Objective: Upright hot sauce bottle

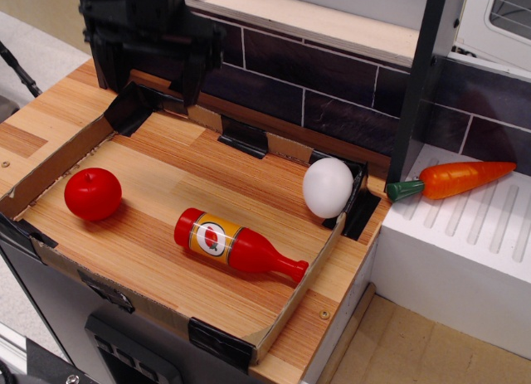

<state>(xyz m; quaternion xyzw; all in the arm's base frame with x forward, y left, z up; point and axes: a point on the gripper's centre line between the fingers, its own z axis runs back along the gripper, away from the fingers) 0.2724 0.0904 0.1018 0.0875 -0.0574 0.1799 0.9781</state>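
The hot sauce bottle (235, 244) lies on its side in the shallow wooden tray (158, 172). It is glossy red with a yellow-orange label, its base points left and its cap points right toward the tray's right wall. My black gripper (148, 89) hangs over the tray's back left corner, well above and behind the bottle. Its two fingers (192, 77) stand wide apart with nothing between them.
A round red apple-like ball (93, 193) sits at the tray's left. A white egg (328, 187) rests at the back right corner. A toy carrot (452, 179) lies on the white ribbed drainer at right. A dark tiled wall runs behind.
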